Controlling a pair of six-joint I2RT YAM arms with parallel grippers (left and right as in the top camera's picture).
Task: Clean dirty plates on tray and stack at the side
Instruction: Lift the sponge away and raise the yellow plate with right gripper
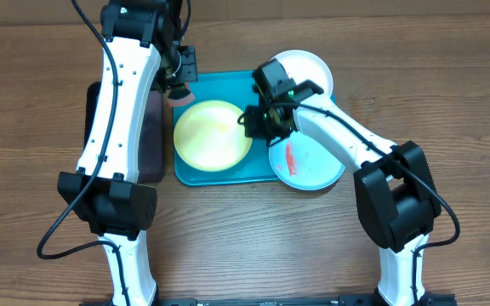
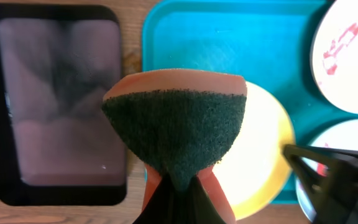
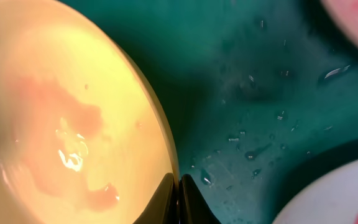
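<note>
While the right gripper pinched the rim of the lime-green plate held above the tray, the left gripper hovered near the tray's far corner, clamped on a sponge. Wiping this plate looked to be the step in hand, and next the sponge had to come down onto it. Only the right wrist view showed its pale pink film and the water drops; overhead showed the smeared white plate and the other white plate together

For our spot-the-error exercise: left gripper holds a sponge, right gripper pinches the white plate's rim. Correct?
No. The right gripper pinches the lime-green plate by its rim, not the white plate; the right wrist view shows it. The left gripper does hold the sponge.
</note>
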